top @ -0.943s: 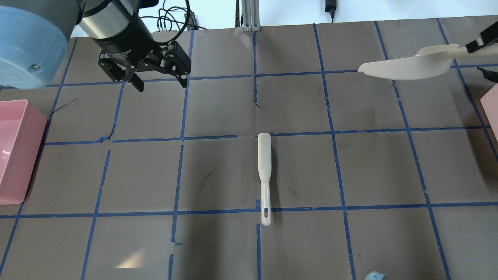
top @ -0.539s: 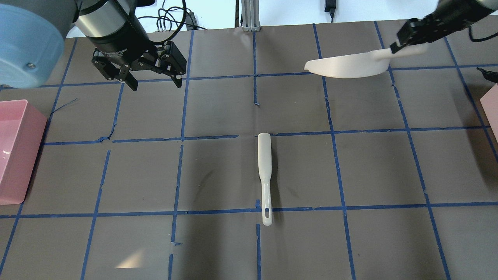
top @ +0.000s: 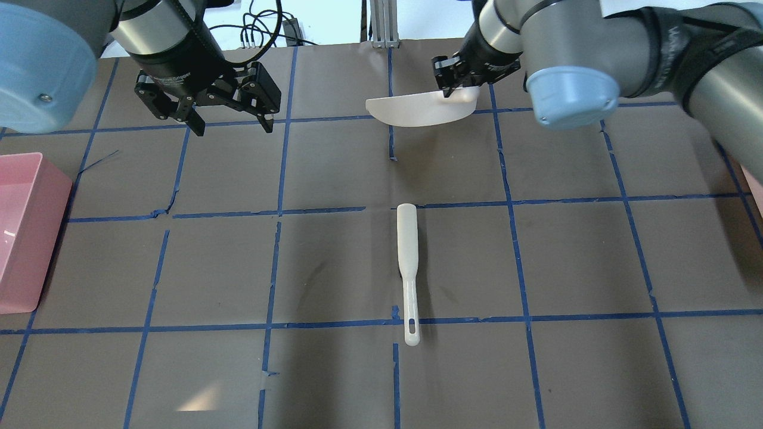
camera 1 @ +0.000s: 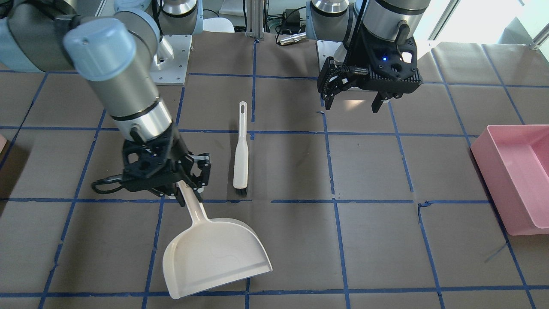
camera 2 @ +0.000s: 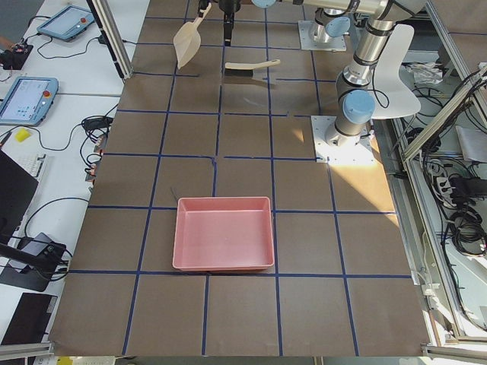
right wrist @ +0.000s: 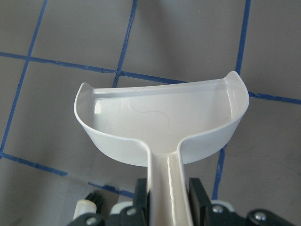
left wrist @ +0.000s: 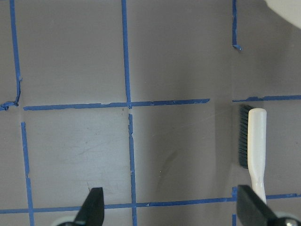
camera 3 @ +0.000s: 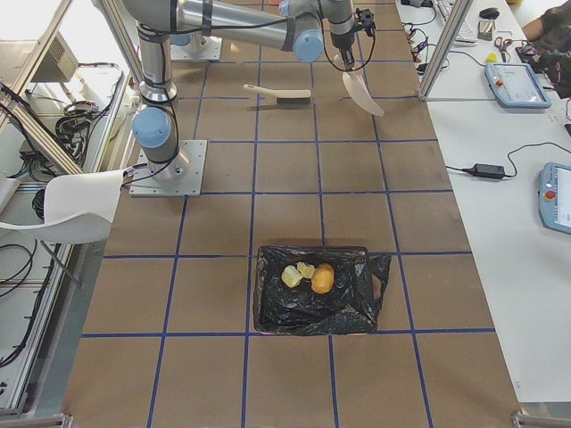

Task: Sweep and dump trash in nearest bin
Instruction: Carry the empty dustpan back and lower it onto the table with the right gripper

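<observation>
My right gripper (top: pixel 456 80) is shut on the handle of a white dustpan (top: pixel 420 107), held above the far middle of the table. The pan is empty in the right wrist view (right wrist: pixel 160 122) and shows in the front view (camera 1: pixel 214 257). A white brush (top: pixel 407 268) with dark bristles lies flat mid-table, also in the left wrist view (left wrist: pixel 256 146). My left gripper (top: pixel 229 122) is open and empty at the far left, well left of the brush. Three trash pieces (camera 3: pixel 308 278) lie inside the bin (camera 3: pixel 268 312), which is lined with a black bag. Only a pink sliver of the bin (top: pixel 758 190) shows overhead.
A large pink tub (top: pixel 24 232) stands at the table's left edge, also in the front view (camera 1: pixel 514 176). Blue tape lines grid the brown table. Cables and a metal post lie beyond the far edge.
My right arm swung left with the dustpan, from the far right edge to the far middle. My left gripper drifted slightly left and stayed open.
</observation>
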Available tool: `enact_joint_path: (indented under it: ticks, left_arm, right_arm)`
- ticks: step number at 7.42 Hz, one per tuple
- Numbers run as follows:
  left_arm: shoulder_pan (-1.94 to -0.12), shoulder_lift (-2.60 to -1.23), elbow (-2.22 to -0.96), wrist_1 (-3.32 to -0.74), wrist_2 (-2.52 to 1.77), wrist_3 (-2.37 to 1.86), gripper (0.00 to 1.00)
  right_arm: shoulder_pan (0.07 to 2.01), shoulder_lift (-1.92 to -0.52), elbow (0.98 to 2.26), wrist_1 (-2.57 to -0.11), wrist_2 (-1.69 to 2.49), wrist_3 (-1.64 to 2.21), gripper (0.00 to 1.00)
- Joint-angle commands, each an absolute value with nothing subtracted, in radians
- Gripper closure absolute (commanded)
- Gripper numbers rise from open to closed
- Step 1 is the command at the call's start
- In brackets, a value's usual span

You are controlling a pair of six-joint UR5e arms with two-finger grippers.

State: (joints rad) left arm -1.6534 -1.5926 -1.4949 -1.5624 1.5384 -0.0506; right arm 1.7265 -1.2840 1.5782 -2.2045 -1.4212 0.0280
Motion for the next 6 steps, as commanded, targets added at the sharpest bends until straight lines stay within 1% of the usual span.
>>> enact_joint_path:
  ticks: [1,6]
  left_arm:
    - [-1.652,-1.594,-1.496,-1.562,1.539,-0.035,0.0]
    - [-1.652,-1.594,-1.503,-1.562,1.537,-0.029,0.0]
  right_arm:
    - [1.848,-1.214,1.578,-2.301,-1.521,0.141,1.0]
    - [1.853,-1.152,1.578,-2.454,-1.523,0.077,1.0]
